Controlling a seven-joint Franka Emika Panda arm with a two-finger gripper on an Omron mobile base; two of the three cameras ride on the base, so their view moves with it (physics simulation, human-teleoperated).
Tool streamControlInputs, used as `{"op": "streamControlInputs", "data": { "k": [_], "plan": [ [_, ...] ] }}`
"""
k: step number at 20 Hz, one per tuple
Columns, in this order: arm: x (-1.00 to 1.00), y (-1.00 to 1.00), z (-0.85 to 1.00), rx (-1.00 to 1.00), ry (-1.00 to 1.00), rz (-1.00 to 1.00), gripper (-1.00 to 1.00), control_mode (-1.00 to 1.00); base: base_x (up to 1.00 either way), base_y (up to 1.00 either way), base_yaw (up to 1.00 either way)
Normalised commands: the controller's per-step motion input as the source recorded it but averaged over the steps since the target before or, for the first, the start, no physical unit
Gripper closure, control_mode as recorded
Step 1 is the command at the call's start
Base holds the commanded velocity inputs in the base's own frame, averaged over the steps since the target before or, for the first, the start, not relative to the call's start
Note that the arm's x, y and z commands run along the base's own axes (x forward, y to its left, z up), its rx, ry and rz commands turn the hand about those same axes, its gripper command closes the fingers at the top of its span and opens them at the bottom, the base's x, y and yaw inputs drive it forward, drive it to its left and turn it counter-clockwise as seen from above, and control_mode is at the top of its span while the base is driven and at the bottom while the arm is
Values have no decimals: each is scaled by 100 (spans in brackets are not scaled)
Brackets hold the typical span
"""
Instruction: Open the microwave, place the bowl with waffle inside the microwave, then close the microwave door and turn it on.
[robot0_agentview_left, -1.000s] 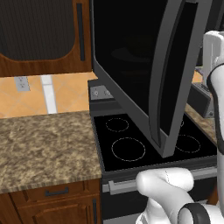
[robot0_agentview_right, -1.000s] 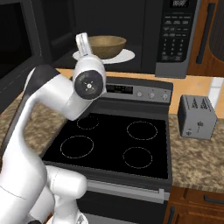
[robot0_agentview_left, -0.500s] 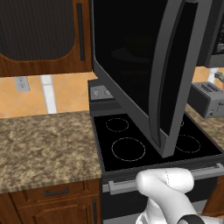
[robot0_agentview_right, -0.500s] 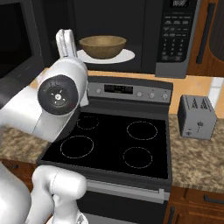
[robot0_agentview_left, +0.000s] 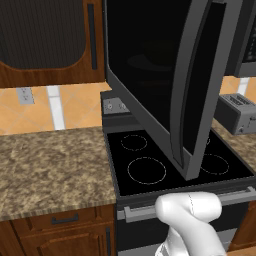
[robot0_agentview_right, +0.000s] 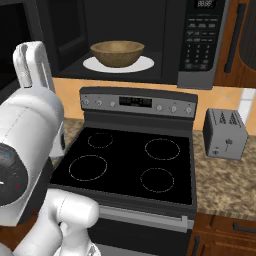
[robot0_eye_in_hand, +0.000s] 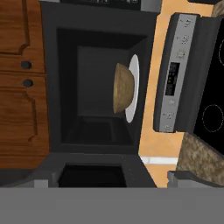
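Microwave door (robot0_agentview_left: 170, 80): dark glossy panel with grey frame, swung wide open, standing out over the stove (robot0_agentview_left: 170, 165) in the left base view. Speckled stone counter (robot0_agentview_left: 50, 165) to the stove's left, brown wooden cabinet (robot0_agentview_left: 50, 40) above it.

Microwave (robot0_agentview_right: 130, 40): mounted above the stove, cavity open to the front, keypad panel (robot0_agentview_right: 200, 42) at its right side.

Bowl with waffle (robot0_agentview_right: 118, 53): tan, wood-coloured, sitting on the white round plate (robot0_agentview_right: 118, 64) inside the microwave cavity, roughly centred. Waffle itself cannot be made out from these angles. In the hand view, which is rolled sideways, the bowl appears edge-on against the plate, well apart from the camera.

Toaster (robot0_agentview_right: 226, 134): small, grey, on the counter to the right of the stove.

Gripper: fingertips visible at the lower left and lower right of the hand view; jaws stand wide apart, with nothing between them. White arm (robot0_agentview_right: 30, 130) at the left of the right base view.
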Motion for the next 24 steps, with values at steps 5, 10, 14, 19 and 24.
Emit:
{"op": "streamControlInputs", "data": {
  "k": [5,10,14,19,24],
  "plan": [
    [-100,100,0,0,-27,-9,-100,-100,0,0,0],
    [-85,90,5,0,-1,-3,-100,-100,0,0,0],
    [-62,83,1,0,5,0,-100,-100,0,0,0],
    [-6,98,-8,0,3,-2,-100,-100,0,0,0],
    [17,95,-33,0,-3,-4,-100,-100,0,0,0]
  ]
}}
